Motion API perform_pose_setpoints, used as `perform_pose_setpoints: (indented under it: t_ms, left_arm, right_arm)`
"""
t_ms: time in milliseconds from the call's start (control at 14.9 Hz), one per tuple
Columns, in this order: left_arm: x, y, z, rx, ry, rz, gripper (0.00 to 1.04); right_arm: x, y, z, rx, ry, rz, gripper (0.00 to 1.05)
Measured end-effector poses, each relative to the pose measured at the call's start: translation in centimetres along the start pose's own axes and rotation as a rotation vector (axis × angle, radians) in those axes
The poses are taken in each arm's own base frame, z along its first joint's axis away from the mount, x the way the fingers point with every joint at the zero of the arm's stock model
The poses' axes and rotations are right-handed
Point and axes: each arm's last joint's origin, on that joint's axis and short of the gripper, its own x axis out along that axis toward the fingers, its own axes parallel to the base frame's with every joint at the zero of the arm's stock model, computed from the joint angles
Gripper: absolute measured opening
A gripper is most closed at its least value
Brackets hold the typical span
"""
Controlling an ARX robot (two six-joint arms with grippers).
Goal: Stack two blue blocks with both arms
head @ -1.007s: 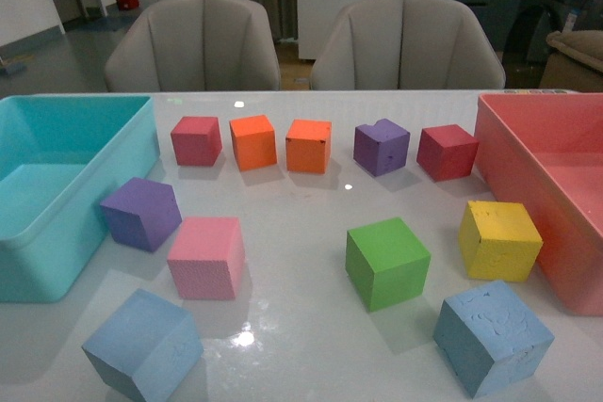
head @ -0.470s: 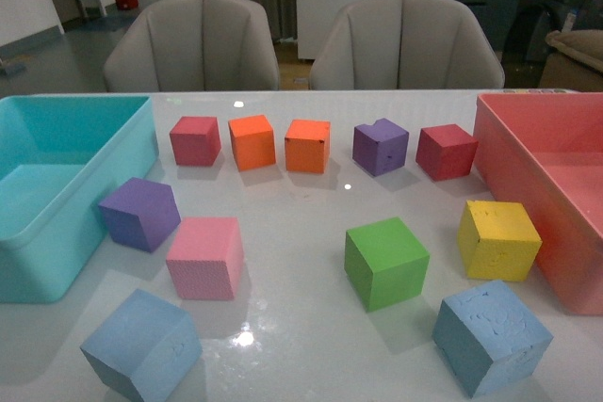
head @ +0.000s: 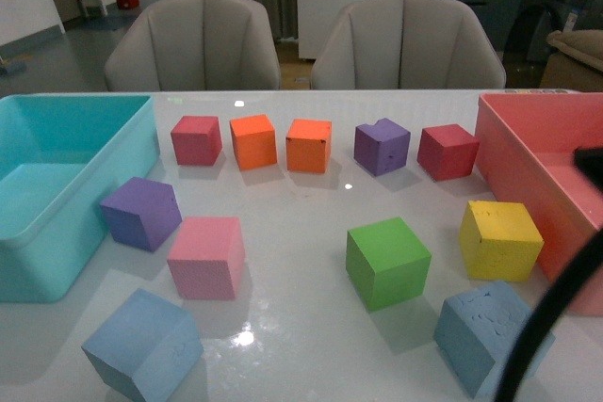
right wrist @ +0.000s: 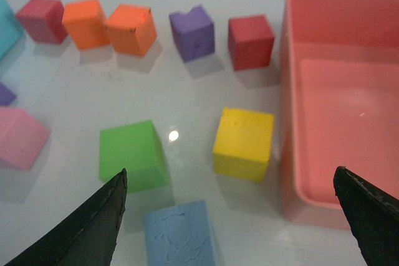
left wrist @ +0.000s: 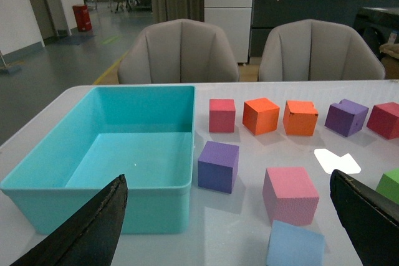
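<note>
Jaws of left gripper (left wrist: 227,175) and right gripper (right wrist: 229,171) stand spread wide, empty. Front view: blue block (head: 141,345) lower left, second blue block (head: 476,327) lower right, bare table (head: 301,350) between.

Left gripper (left wrist: 227,177) and right gripper (right wrist: 229,175): matte black, wedge-shaped fingers (left wrist: 93,228) tapering to narrow tips; thin curved black cable (head: 545,327)
</note>
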Motion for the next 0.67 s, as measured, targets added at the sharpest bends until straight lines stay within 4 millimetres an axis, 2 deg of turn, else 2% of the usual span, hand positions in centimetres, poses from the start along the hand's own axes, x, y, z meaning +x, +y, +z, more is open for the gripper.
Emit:
perform_pose_setpoints:
  t_ms: [134, 269, 403, 672]
  left_arm:
    - [0.0, 0.0, 0.0, 0.000, 0.000, 0.000, 0.98]
    - [0.0, 0.0, 0.0, 0.000, 0.000, 0.000, 0.98]
    - [0.0, 0.0, 0.0, 0.000, 0.000, 0.000, 0.98]
    - [0.0, 0.0, 0.0, 0.000, 0.000, 0.000, 0.98]
  right_arm:
    - [3.3, 0.9, -3.0, 0.000, 0.199, 0.056, 0.98]
    - [5.1, 1.4, -5.0, 0.007, 0.303, 0.067, 0.98]
    - [6.6, 1.7, -6.0, 0.028, 0.346, 0.091, 0.98]
    - [8.3, 1.9, -7.7, 0.035, 0.392, 0.105, 0.98]
